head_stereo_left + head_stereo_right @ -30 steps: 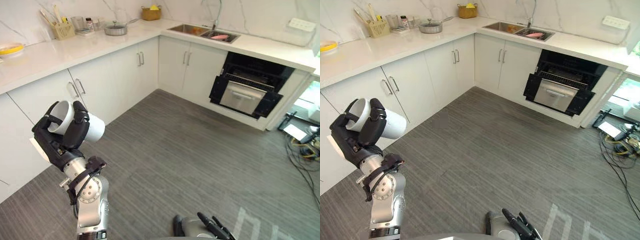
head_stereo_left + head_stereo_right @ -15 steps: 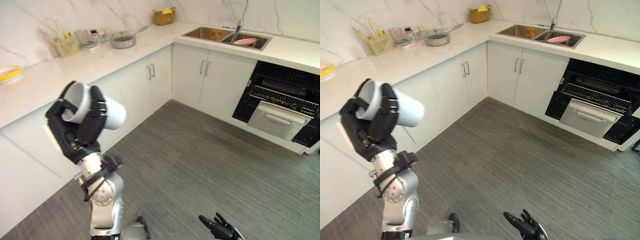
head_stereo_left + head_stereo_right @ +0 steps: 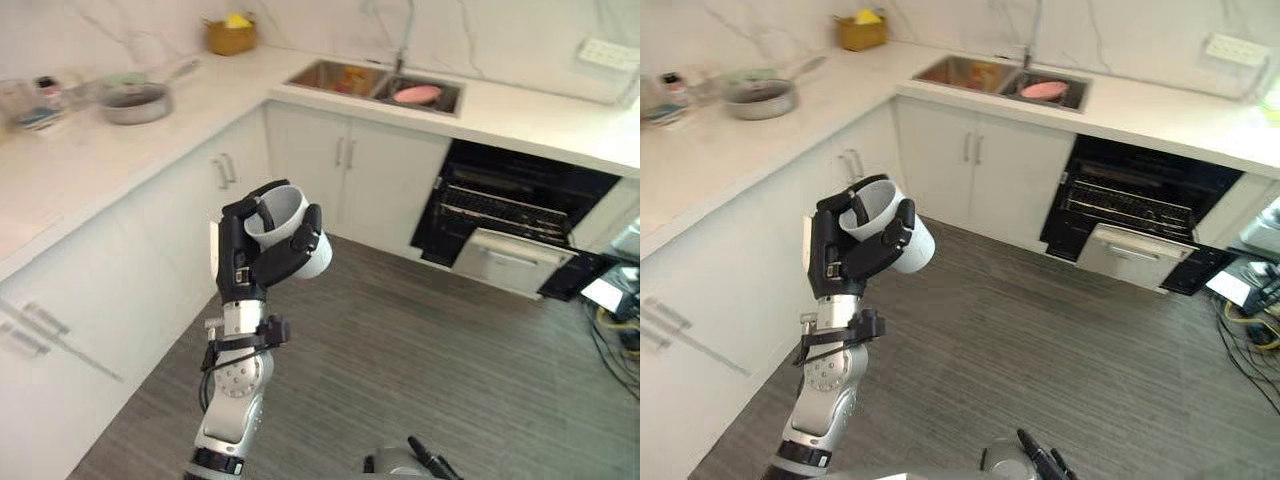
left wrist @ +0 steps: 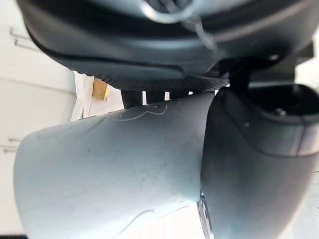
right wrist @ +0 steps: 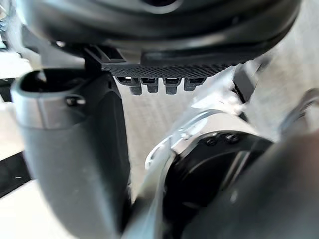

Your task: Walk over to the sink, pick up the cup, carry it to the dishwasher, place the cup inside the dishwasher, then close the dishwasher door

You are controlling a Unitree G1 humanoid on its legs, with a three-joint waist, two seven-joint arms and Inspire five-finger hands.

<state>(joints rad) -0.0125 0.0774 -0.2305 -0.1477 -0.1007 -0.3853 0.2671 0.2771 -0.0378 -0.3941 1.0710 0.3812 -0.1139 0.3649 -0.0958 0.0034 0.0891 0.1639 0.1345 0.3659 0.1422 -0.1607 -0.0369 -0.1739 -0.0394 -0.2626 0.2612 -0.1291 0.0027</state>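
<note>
- The white cup is off the counter, up in the air in the left hand, well apart from the sink and on the near side of it, over the grey floor.
- The cup is tilted, its open mouth upward and its base slanting down toward the dishwasher side.
- The left hand is clenched round the cup: dark fingers cross its wall, and in the left wrist view the thumb presses against the pale side of the cup.
- The right hand shows low at the near edge, far from the sink, its fingers straight and loose, grasping nothing.
- The sink is set into the white counter at the corner, with a faucet behind it and a pink item lying in its basin.
- White cabinets stand directly under the sink.
- The dishwasher is under the counter just beside the sink, on the robot's right; its door is open and a rack shows inside.
- Along the counter to the sink's left sit a yellow basket and, farther on, a pan.
</note>
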